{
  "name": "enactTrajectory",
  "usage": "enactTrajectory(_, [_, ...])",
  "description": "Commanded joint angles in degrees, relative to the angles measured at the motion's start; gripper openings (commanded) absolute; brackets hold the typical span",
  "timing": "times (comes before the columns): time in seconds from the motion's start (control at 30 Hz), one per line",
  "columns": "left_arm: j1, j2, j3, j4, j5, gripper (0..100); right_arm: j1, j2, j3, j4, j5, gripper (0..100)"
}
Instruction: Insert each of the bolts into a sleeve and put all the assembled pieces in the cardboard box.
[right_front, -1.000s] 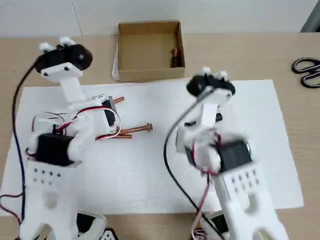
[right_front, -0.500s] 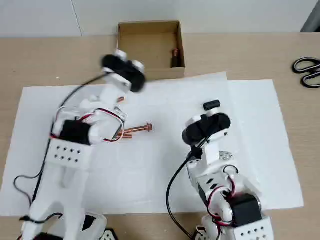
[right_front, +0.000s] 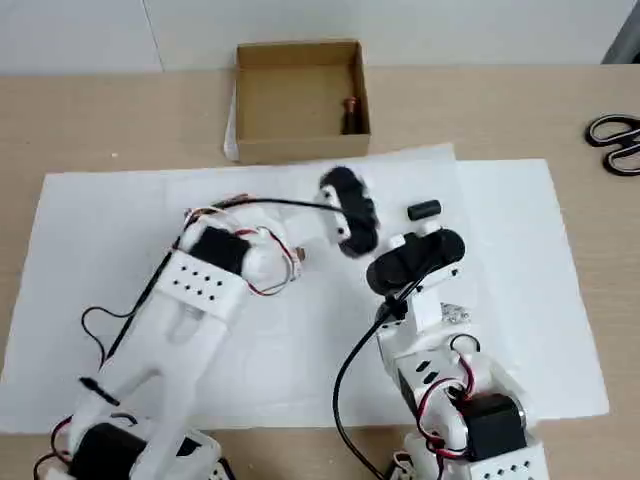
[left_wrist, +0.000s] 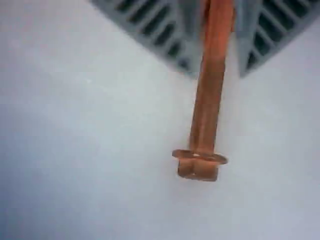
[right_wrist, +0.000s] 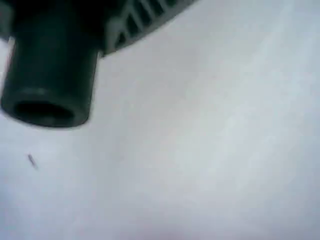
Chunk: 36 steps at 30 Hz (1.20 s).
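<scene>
The cardboard box sits at the far side of the tabletop, and I see one assembled piece against its right wall. Just right of it and nearer me, over the white sheet, my left gripper has its fingers pinching a copper bolt, head hanging down. Close beside it, my right gripper pinches a black sleeve, open end outward. Scissors lie far right.

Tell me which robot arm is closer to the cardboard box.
Left. The left arm's tip lies just in front of the cardboard box; the right arm, holding a black sleeve, sits farther back and off to one side.
</scene>
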<state>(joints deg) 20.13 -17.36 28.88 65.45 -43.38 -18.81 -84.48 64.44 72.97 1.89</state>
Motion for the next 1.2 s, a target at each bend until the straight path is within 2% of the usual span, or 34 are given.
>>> enactTrajectory(0.0, [0.26, 1.05, -1.1, -2.9, -1.93, 14, 1.45, -0.66, -0.26, -1.71, 0.35, 0.5])
enactTrajectory(0.13, [-0.88, 5.63, -3.82, -6.24, -3.96, 11, 5.32, -0.66, -0.26, -1.71, 0.44, 0.5])
enactTrajectory(0.27, [-3.69, 13.71, -10.24, -5.8, -3.96, 11, 7.16, -0.75, -0.26, -1.54, 0.53, 0.5])
enactTrajectory(0.5, [-5.19, 25.41, -25.54, 6.68, -3.96, 11, 6.99, -0.75, -0.26, -1.8, 0.35, 0.5])
enactTrajectory(0.83, [-5.1, 26.11, -35.21, 18.99, -3.96, 11, 7.08, -0.75, -0.26, -1.71, 0.26, 0.5])
enactTrajectory(1.17, [-4.75, 27.96, -34.77, 21.27, -3.96, 11, 7.16, -0.75, -0.26, -1.71, 0.26, 0.5])
